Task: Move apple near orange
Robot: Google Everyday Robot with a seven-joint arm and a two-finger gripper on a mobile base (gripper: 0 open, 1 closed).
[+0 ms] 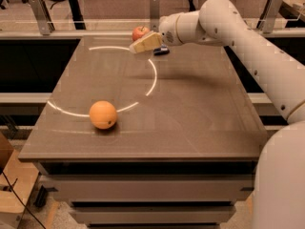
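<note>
The red apple [139, 32] sits at the far edge of the brown table [190, 109], near the middle. The orange [103, 114] rests on the front left part of the table, well apart from the apple. My gripper [144, 43], with tan fingers, reaches in from the right on a white arm and hovers just in front of and right of the apple, partly covering its lower right side. It holds nothing.
A curved bright light line [150, 80] runs across the table top. A small dark object [161, 51] lies just below the gripper. A metal rail with posts [38, 14] runs behind the table. A cardboard box [12, 180] stands low at the left.
</note>
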